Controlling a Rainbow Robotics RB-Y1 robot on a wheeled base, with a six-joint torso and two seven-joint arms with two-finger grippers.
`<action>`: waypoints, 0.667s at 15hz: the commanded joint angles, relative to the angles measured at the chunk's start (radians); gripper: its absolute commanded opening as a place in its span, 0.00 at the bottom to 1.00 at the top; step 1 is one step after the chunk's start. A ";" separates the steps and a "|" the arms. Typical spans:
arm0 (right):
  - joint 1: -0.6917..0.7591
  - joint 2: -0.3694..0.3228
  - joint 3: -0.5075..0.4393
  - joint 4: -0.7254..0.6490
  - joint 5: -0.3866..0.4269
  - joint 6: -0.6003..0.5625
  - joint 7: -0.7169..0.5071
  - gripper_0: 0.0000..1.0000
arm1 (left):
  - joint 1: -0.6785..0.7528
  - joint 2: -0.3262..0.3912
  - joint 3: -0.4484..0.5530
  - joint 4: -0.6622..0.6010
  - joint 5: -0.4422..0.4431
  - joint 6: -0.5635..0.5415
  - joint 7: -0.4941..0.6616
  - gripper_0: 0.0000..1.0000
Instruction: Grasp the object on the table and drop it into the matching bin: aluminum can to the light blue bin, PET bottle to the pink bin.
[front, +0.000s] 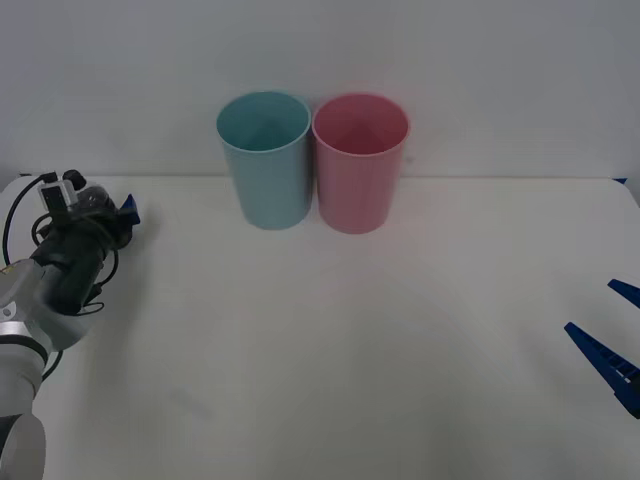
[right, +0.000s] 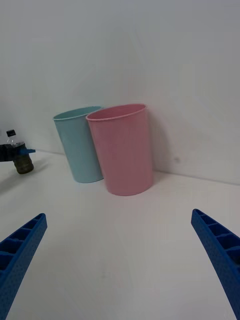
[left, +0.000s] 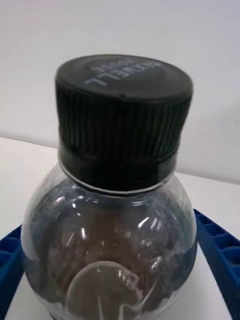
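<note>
The PET bottle (left: 112, 240), clear with a black screw cap and dark contents, stands between the blue fingers (left: 220, 250) of my left gripper (left: 120, 280), which do not yet press on its sides. In the right wrist view the bottle (right: 23, 161) shows far off at the table's left, between that gripper's open fingers. My left gripper (front: 125, 212) is at the far left of the table (front: 330, 350), left of the light blue bin (front: 264, 160). The pink bin (front: 360, 162) stands touching it on the right. My right gripper (front: 590, 305) rests open at the right edge.
Both bins stand upright at the back of the white table, close to the wall, also seen as the light blue bin (right: 80, 145) and pink bin (right: 124, 150). Bare tabletop spreads between the two arms.
</note>
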 joint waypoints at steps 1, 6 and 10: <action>0.000 0.000 0.000 0.000 0.000 0.000 0.000 1.00 | 0.000 0.000 -0.007 0.000 -0.008 0.000 -0.006 0.08; 0.000 0.000 0.000 0.000 0.000 0.000 0.000 1.00 | 0.000 0.000 -0.015 0.000 -0.010 0.000 -0.003 0.00; 0.000 0.000 0.000 0.000 0.000 0.000 0.000 1.00 | 0.014 0.000 -0.024 -0.008 0.007 -0.025 0.000 0.00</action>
